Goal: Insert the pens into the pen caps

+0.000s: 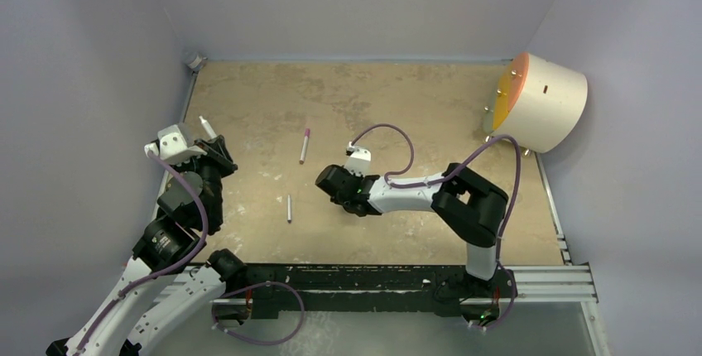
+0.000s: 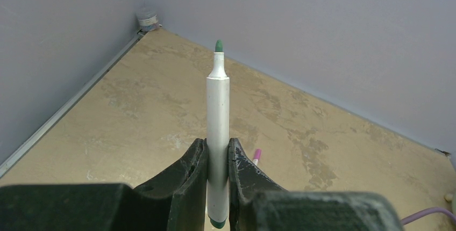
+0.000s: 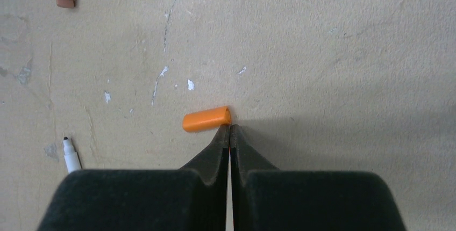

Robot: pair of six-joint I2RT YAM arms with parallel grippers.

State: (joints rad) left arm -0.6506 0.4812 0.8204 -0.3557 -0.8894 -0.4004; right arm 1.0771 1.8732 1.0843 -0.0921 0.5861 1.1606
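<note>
My left gripper (image 2: 217,144) is shut on a white pen (image 2: 218,107) with a green tip and holds it upright above the table; both show at the left in the top view, the gripper (image 1: 211,142) and the pen (image 1: 206,127). My right gripper (image 3: 230,127) is shut and empty, its tips on the table against the right end of the orange cap (image 3: 207,119), which lies flat. In the top view the right gripper (image 1: 329,182) hides that cap. A pen with a pink cap on it (image 1: 305,145) and a bare dark-tipped pen (image 1: 289,208) lie mid-table. The blue cap is out of view.
A white drum with an orange face (image 1: 542,99) leans at the back right. A small grey object (image 1: 195,60) sits in the back-left corner. Grey walls close the left, back and right sides. The bare pen's tip (image 3: 70,154) lies left of my right gripper.
</note>
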